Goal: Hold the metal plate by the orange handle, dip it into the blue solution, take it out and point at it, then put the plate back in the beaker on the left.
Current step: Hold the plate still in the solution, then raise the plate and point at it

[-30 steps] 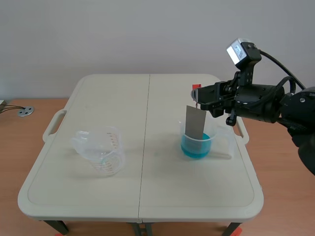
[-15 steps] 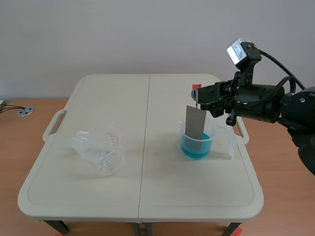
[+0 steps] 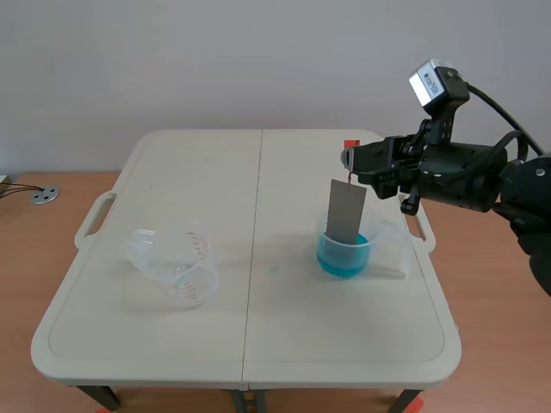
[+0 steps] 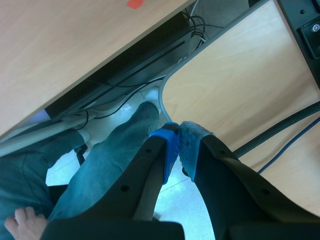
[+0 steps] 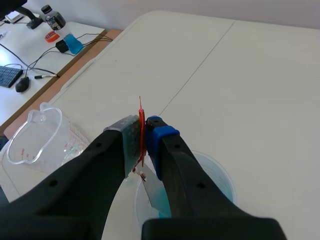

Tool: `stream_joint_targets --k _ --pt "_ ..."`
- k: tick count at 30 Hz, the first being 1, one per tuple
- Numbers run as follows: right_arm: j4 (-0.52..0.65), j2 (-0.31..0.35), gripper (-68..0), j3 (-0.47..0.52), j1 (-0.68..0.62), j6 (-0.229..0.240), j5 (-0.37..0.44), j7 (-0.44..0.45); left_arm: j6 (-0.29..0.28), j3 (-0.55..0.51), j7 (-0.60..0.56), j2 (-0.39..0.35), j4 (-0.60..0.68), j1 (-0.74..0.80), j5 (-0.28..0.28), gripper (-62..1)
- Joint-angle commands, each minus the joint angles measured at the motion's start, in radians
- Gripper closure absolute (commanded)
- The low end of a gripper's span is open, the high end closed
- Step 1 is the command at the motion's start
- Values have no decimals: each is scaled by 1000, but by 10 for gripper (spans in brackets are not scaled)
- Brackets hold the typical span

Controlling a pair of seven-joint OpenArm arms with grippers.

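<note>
A grey metal plate (image 3: 345, 210) hangs upright from a thin orange handle (image 5: 141, 131). My right gripper (image 3: 348, 160) is shut on that handle. The plate's lower edge sits inside the clear beaker of blue solution (image 3: 345, 250) at the table's right middle. In the right wrist view the plate (image 5: 153, 192) drops below my fingers into the beaker of blue solution (image 5: 212, 183). An empty clear beaker (image 3: 179, 261) with red marks stands at the left, also seen as the empty beaker (image 5: 37, 136) beside my right gripper. My left gripper (image 4: 177, 145) is shut on nothing, off the table.
The beige folding table (image 3: 250, 340) has a centre seam and side handles. The top of the orange handle shows against its back right. The left wrist view shows a wooden desk (image 4: 235, 80), cables and a person's leg in jeans (image 4: 105, 165).
My right gripper has risen and shifted slightly right, lifting the plate higher in the blue beaker. The left beaker has not moved.
</note>
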Motion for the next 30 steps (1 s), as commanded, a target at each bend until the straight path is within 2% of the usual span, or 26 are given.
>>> stream_joint_targets --k 1,11,21,30 --pt "49 27 -15 5 16 12 39 8 1 -2 -6 2 8 0 -6 -19" --pt "169 66 -15 10 11 12 161 -78 1 -2 -6 2 8 0 -6 -19" --pt "267 65 -15 81 11 12 261 -187 2 -2 -6 0 8 0 -6 -19" --pt "336 68 -15 101 11 12 332 -244 4 -2 10 -10 9 -17 -6 -19"
